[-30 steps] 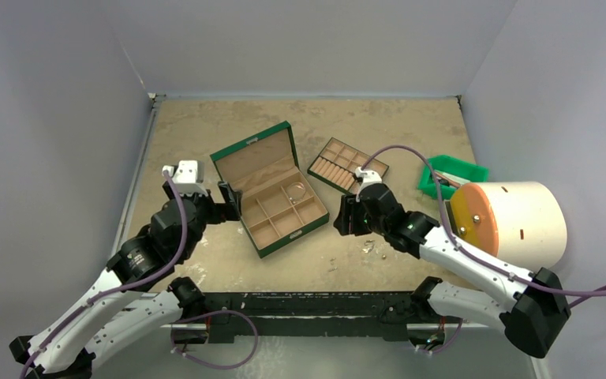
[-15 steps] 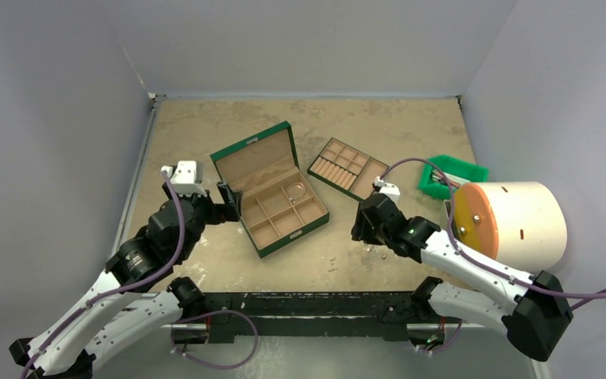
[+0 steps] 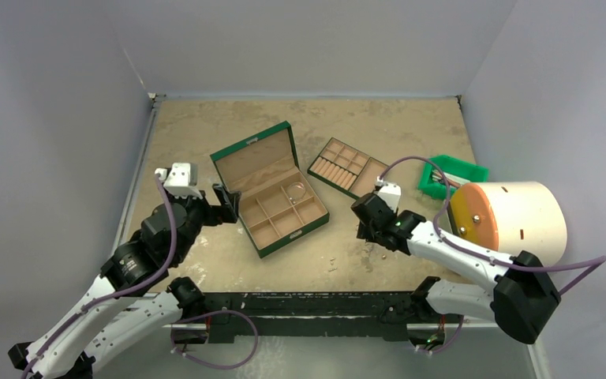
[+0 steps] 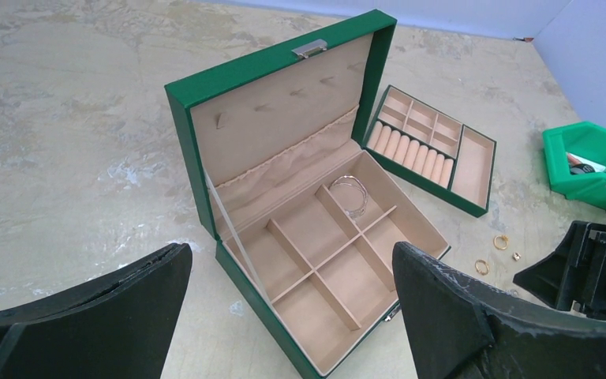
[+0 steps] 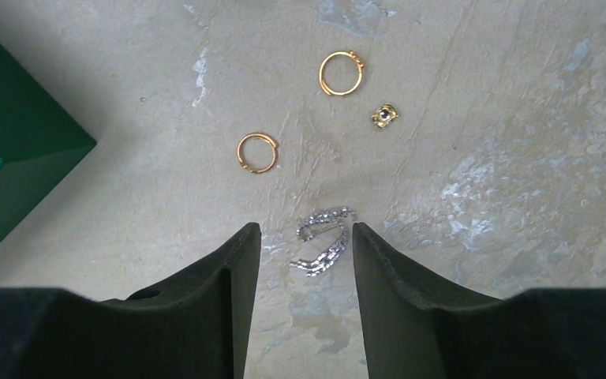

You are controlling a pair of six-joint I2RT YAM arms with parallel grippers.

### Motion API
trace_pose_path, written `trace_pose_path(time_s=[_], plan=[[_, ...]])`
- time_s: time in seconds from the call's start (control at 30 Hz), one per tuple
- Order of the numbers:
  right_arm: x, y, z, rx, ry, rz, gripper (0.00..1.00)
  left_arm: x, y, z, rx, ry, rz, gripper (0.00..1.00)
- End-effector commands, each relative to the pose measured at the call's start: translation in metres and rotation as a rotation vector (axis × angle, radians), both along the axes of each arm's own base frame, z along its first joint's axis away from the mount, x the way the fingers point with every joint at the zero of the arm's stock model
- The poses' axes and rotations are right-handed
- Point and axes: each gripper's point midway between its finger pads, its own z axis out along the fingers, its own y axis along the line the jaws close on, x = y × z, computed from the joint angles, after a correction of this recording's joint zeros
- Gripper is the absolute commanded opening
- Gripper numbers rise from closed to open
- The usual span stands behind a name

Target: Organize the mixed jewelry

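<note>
1 hoop [image 4: 349,194] in box [image 4: 284,134]; right pincer [image 5: 303,237], apart, straddles a chain [image 5: 323,245]; 2 rings [image 5: 340,73], 1 stud [image 5: 383,116] remain at 12 o'clock.

Lying loose: gold rings [image 5: 341,73], stud [image 5: 383,116], apparently a chain [image 5: 321,241].
</note>
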Motion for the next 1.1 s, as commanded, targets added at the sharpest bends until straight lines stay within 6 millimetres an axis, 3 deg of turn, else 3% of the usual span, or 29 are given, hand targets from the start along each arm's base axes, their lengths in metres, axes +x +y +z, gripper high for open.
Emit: trace_pose_path(time_s=[0.0, 0.27, 0.63, 0.9, 1.07], plan=[[0.017, -0.005, 0.020, -0.012, -0.080, -0.079, 0.49, -0.001, 0.001, 0.026, -0.059, -0.060, -0.004, 0.99], [0.054, -0.006, 0.049, -0.041, -0.184, -0.087, 0.49, -0.001, -0.001, 0.025, -0.060, -0.057, -0.011, 0.98], [0.132, -0.006, 0.089, 0.034, -0.294, -0.170, 0.48, -0.002, 0.002, 0.027, -0.061, -0.062, -0.001, 0.99], [0.181, -0.006, 0.087, 0.083, -0.294, -0.278, 0.47, -0.002, 0.004, 0.027, -0.062, -0.064, 0.008, 0.99], [0.203, -0.008, 0.070, 0.128, -0.262, -0.334, 0.45, -0.002, 0.005, 0.026, -0.059, -0.060, 0.014, 0.98]])
